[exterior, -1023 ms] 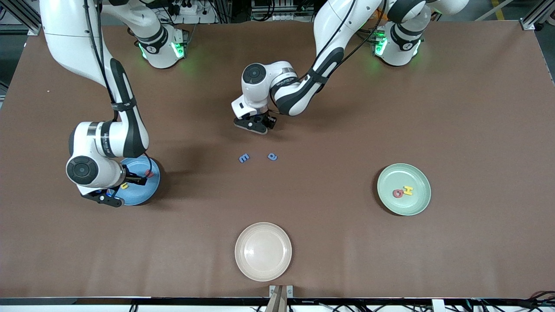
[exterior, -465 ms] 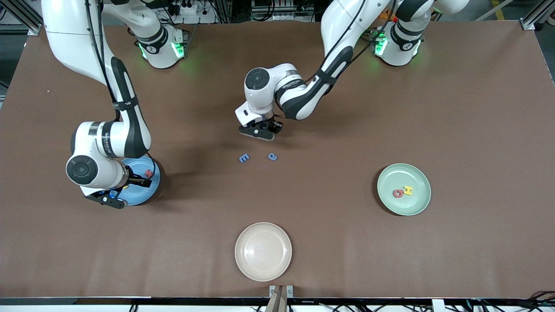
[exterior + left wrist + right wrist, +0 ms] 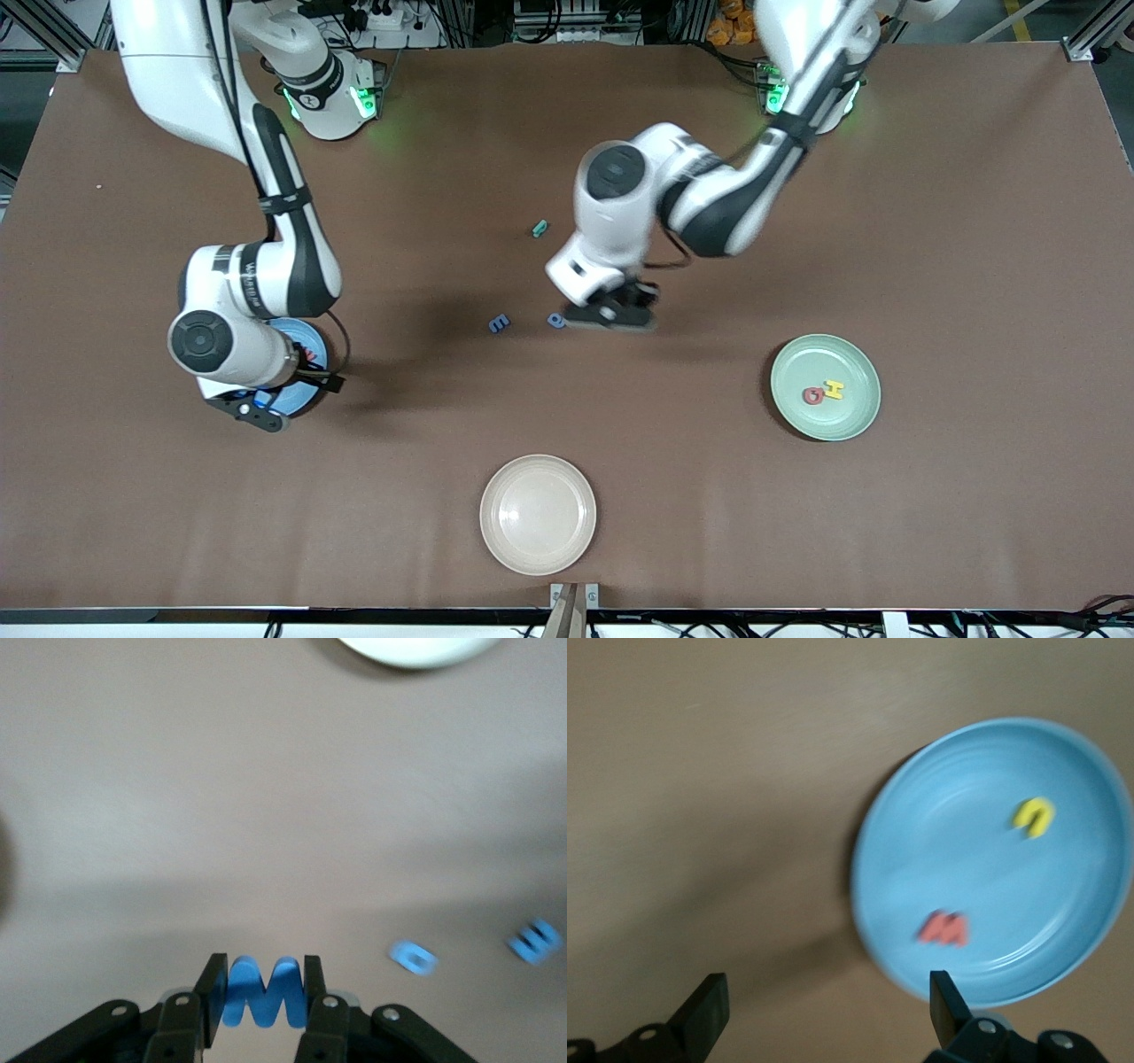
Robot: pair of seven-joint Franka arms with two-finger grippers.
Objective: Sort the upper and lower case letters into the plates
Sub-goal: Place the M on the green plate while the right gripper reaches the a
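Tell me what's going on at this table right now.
Two arms are sorting toy letters into plates. The left gripper holds a blue letter over the table's middle, above two loose blue letters; a teal letter lies farther from the camera. The right gripper is open, empty, by the blue plate. The green plate holds two.

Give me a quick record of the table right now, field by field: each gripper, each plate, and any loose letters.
left gripper: shut on a blue letter, up over the middle of the table
right gripper: fingers open, empty, over the edge of the blue plate
blue plate contents: yellow letter, red letter
green plate contents: red letter, yellow H
cream plate: nothing in it
loose on table: two blue letters, one teal letter
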